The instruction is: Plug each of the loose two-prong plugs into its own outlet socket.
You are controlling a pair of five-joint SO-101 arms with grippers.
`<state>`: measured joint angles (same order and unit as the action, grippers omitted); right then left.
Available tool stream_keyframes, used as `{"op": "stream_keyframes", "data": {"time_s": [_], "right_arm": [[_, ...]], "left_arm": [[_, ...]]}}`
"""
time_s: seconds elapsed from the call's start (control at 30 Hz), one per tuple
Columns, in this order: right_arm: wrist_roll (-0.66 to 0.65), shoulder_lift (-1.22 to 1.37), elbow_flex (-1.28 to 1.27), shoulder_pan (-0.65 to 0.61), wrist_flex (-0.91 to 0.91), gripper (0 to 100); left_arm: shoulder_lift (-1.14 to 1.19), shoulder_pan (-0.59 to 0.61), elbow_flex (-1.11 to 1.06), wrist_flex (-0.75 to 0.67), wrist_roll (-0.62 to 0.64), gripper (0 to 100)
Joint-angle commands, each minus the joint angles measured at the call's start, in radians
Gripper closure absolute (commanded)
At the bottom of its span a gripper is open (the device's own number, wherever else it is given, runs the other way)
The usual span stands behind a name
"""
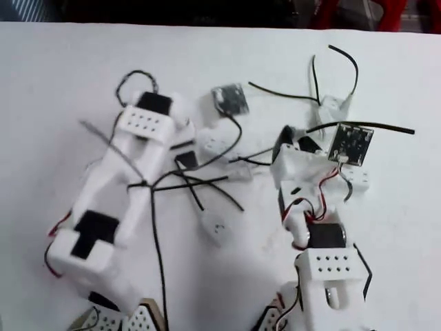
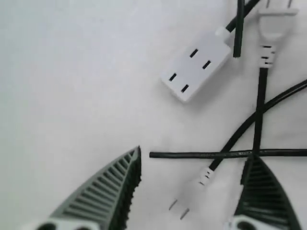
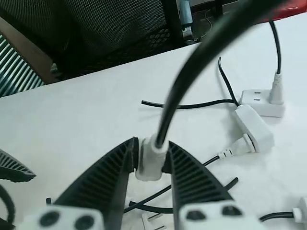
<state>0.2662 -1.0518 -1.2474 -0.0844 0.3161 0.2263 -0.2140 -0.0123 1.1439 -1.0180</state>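
Note:
My left gripper (image 2: 196, 155) is open just above the table, its fingers on either side of a loose white two-prong plug (image 2: 199, 182) on a black cord. A white outlet block (image 2: 195, 64) with two free sockets lies a little beyond it, and another loose plug (image 2: 274, 21) lies past that. My right gripper (image 3: 153, 143) is shut on a white plug (image 3: 151, 162) whose black cord (image 3: 201, 57) arches up over the camera. In the high view the left gripper (image 1: 187, 155) is just left of the centre and the right gripper (image 1: 286, 141) is right of it.
Beyond the right gripper, a white outlet (image 3: 261, 103) has a plug (image 3: 277, 88) standing in it, and a second white block (image 3: 254, 125) lies beside it. Black cords (image 1: 207, 183) cross the middle of the white table (image 1: 69, 69). Another outlet (image 1: 219, 224) lies nearer the front.

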Motion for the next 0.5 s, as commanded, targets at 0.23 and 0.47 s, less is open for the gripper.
{"op": "stream_keyframes", "data": {"time_s": [0.23,0.47], "right_arm": [[-0.003,-0.021,0.012,0.008,-0.021,98.1],[-0.003,-0.021,0.012,0.008,-0.021,98.1]], "left_arm": [[0.099,-0.087,0.052,-0.175,-0.117,67],[0.102,-0.136,0.046,-0.218,-0.157,67]]}}
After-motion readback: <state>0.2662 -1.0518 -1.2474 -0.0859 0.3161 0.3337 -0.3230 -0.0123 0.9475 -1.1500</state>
